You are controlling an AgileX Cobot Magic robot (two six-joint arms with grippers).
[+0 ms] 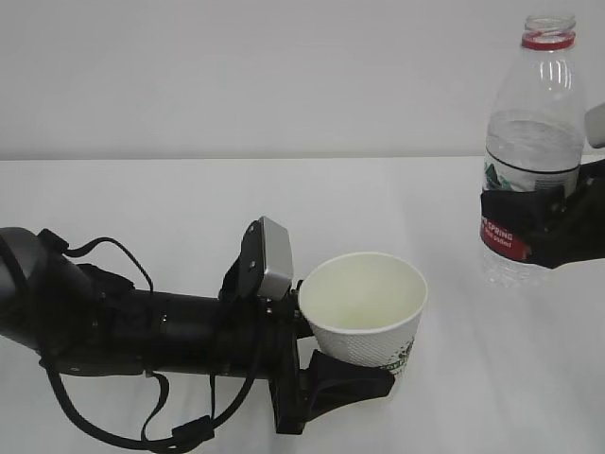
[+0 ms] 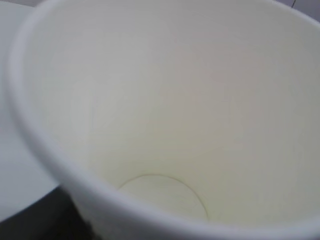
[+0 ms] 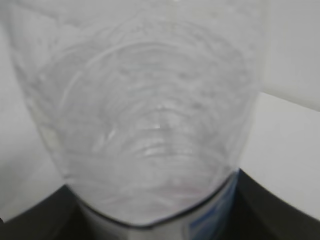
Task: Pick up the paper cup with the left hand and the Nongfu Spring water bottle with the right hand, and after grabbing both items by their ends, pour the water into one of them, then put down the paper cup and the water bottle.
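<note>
table (image 1: 189, 199): white, plain | wall (image 1: 236, 66): pale grey, behind table

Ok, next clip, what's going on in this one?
The left gripper holds a white paper cup, tilted so its mouth faces the camera; the inside looks dry. The right gripper holds the capless Nongfu Spring water bottle upright around its label, off to the cup's right. No pouring is under way.

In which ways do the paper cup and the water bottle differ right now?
The paper cup is opaque white and short with a wide mouth; the Nongfu Spring water bottle is clear, ribbed and taller with a narrow neck. The cup tilts toward the camera; the bottle stands upright. Both are gripped: the cup by the left gripper, the bottle by the right gripper.
</note>
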